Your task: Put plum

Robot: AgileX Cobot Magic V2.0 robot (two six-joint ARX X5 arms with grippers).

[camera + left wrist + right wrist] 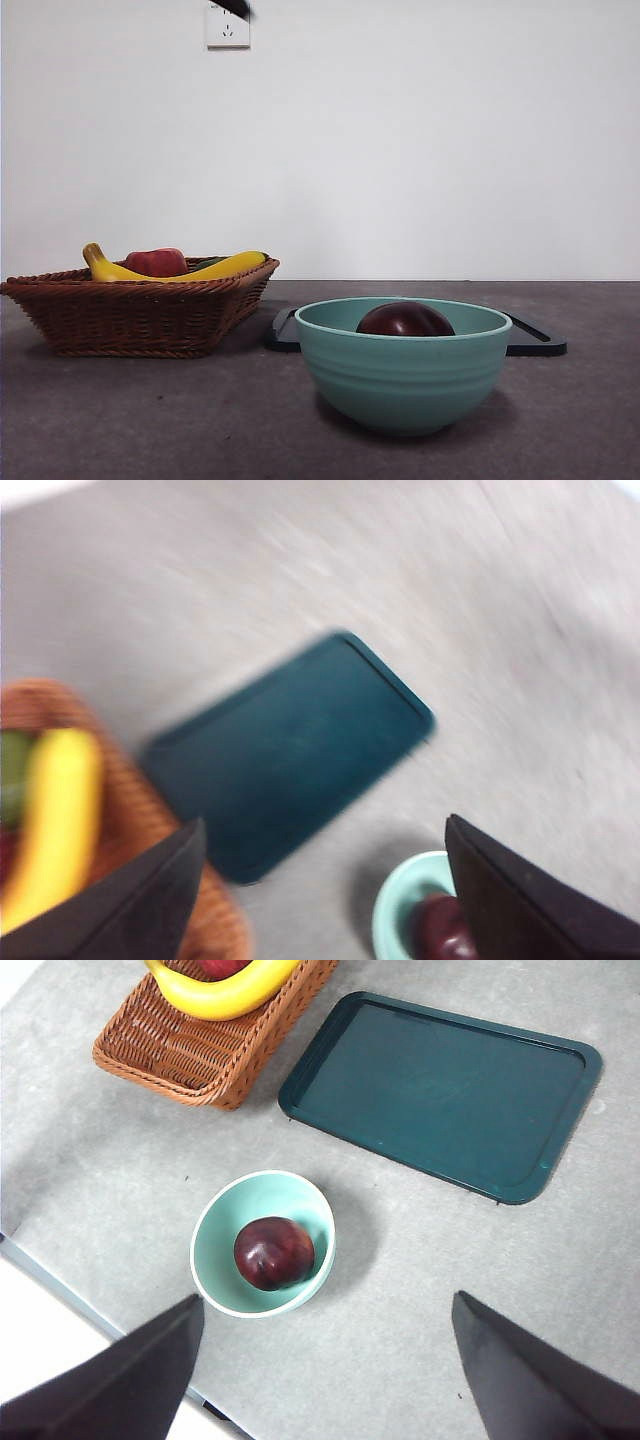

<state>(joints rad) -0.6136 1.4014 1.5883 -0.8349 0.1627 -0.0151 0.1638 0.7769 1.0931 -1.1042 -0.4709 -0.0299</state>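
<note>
The plum (405,321) is dark maroon and glossy and lies inside the teal bowl (400,385) near the table's front. From above, the plum (274,1252) rests in the middle of the bowl (215,1225). My right gripper (325,1360) hangs high over the table, open and empty, well above the bowl. My left gripper (320,890) is also high and open with nothing in it; its view is blurred and catches the plum (447,935) in the bowl (400,900). One arm shows only as a black tip (234,8) at the top of the front view.
A wicker basket (130,310) at the left holds a yellow banana (215,268) and a red peach-like fruit (155,262). A dark green flat tray (440,1090) lies behind the bowl. The table's near edge (60,1285) runs close to the bowl.
</note>
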